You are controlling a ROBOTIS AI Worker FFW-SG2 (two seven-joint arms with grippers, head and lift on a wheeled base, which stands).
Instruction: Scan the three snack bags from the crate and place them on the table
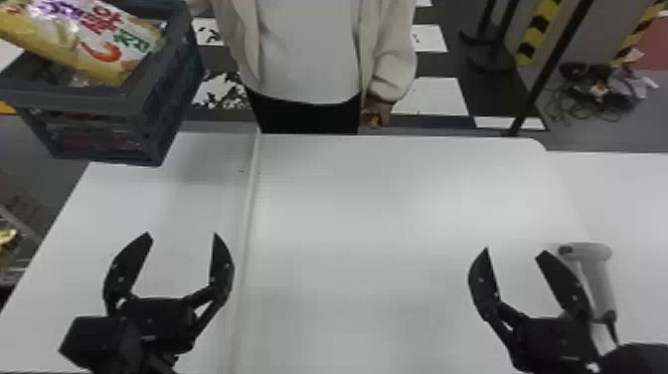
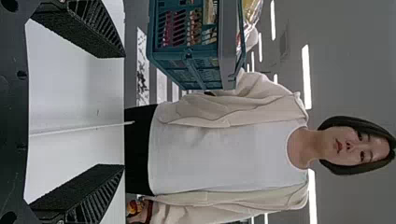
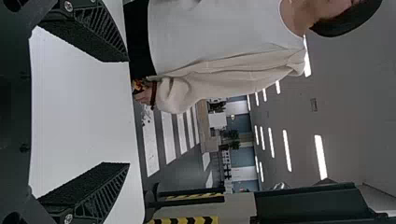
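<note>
1. The crate (image 1: pixel 74 99) is seen at ten o'clock in the head view, overlapping the far left edge of the table (image 1: pixel 377 199); whether the table is touched by it cannot be told.
2. A snack bag (image 1: pixel 94 40) is held in the crate's open top, raised above the rim. Its long axis appears to be laid from ten to four o'clock, and its printed face is turned up; its ten o'clock end is cut off by the head view's edge.
3. Red and pale packaging is glimpsed through the crate's slotted side in the left wrist view, but bags cannot be counted there.
4. A person's sleeve (image 2: pixel 261 88) is partly hidden behind the crate; the hand's grip is hard to make out.
5. The left gripper (image 1: pixel 181 236) is placed at eight o'clock, pointed toward twelve, its fingers spread wide with nothing held.
6. The right gripper (image 1: pixel 515 250) is placed at four o'clock, also pointed toward twelve, fingers parted and empty.
7. The scanner (image 1: pixel 601 283) is partly covered by the right gripper's outer finger; its handle is directed toward half past five.
</note>
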